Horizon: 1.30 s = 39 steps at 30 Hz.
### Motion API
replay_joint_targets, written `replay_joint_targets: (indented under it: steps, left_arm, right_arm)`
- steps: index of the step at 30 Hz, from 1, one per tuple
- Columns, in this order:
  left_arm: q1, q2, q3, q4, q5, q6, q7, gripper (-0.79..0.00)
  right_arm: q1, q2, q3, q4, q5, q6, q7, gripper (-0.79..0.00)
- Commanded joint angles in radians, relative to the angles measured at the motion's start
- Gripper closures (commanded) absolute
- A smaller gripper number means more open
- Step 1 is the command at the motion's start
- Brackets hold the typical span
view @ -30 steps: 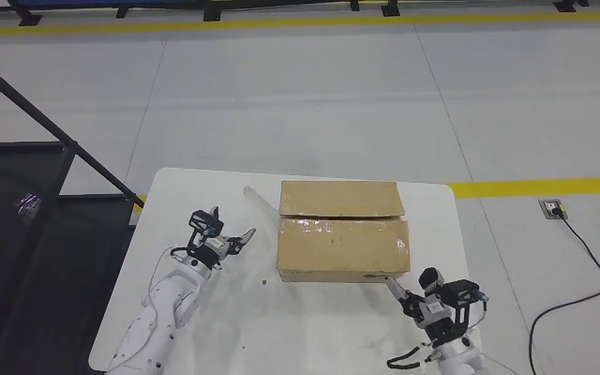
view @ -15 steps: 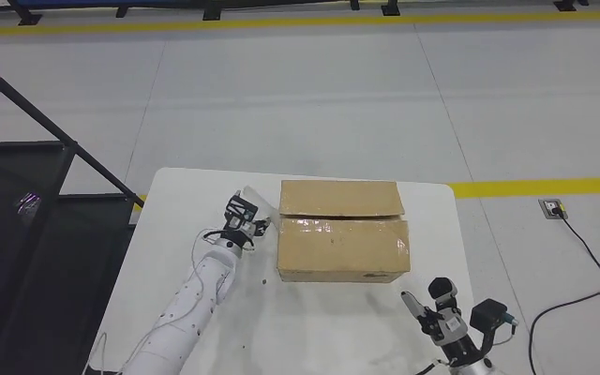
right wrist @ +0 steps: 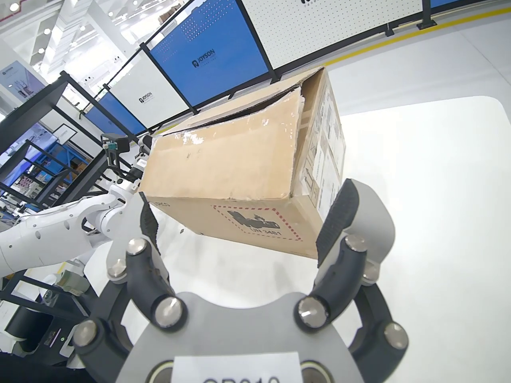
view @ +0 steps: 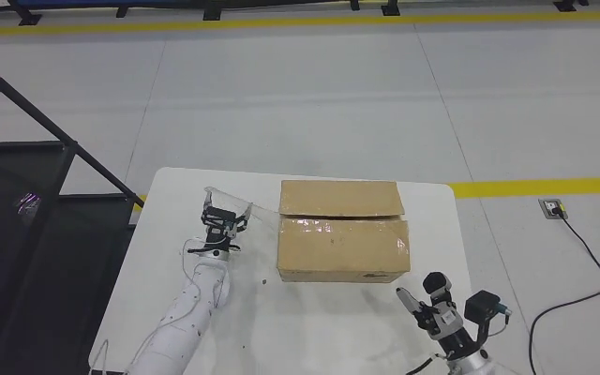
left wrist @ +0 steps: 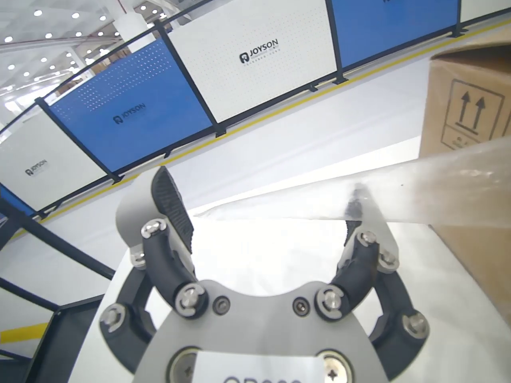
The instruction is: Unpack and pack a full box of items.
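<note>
We see the box sitting in the middle of the white table, nearer the far edge, with one long side turned toward us. Its two top flaps are folded down and meet along a lengthwise seam. In the right wrist view the nearer flap of the box stands slightly raised at one end, leaving a dark gap at that corner, and shiny scraps cling along the seam.

A strip of clear tape runs from the left end of the box out over the table to the left gripper, which sits just beside that end. In the left wrist view we find the left gripper with its jaws spread wide and nothing clamped between them. Even so, the tape lies across the tip of one finger, touching it, and stretches back to the corner of the box. The other finger is bare.

The right gripper sits near the front right corner of the table, apart from the box and pointed toward it. Its own view shows the right gripper spread wide and empty, with the box beyond the fingertips, not touching them. The left arm shows past the far end of the box.
</note>
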Motion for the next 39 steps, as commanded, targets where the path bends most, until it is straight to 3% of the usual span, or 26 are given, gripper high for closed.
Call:
replay_joint_targets:
  steps: [1,18,24,30,33,39]
  left_arm:
    - [0.025,0.009,-0.018,0.000,0.001,-0.002,0.018,-0.785]
    - [0.216,0.064,-0.098,-0.148,0.093,-0.042,-0.100,-0.785]
    - [0.282,0.081,-0.134,-0.240,0.120,-0.054,-0.125,-0.785]
    - [0.403,0.107,-0.186,-0.407,0.157,-0.103,-0.102,-0.785]
    - [0.488,0.124,-0.231,-0.518,0.152,-0.170,-0.084,-0.785]
    - [0.645,0.157,-0.358,-0.731,0.040,-0.398,-0.054,-0.785]
  right_arm:
    - [0.012,0.001,-0.004,0.002,-0.005,-0.008,0.011,-0.785]
    - [0.069,0.003,-0.038,0.039,-0.020,-0.051,0.040,-0.785]
    - [0.095,0.003,-0.031,0.072,0.100,-0.053,0.087,-0.785]
    - [0.162,0.014,0.029,0.155,0.352,-0.184,0.194,-0.785]
    - [0.212,0.022,0.045,0.213,0.486,-0.262,0.278,-0.785]
    - [0.331,0.034,0.060,0.338,0.626,-0.294,0.386,-0.785]
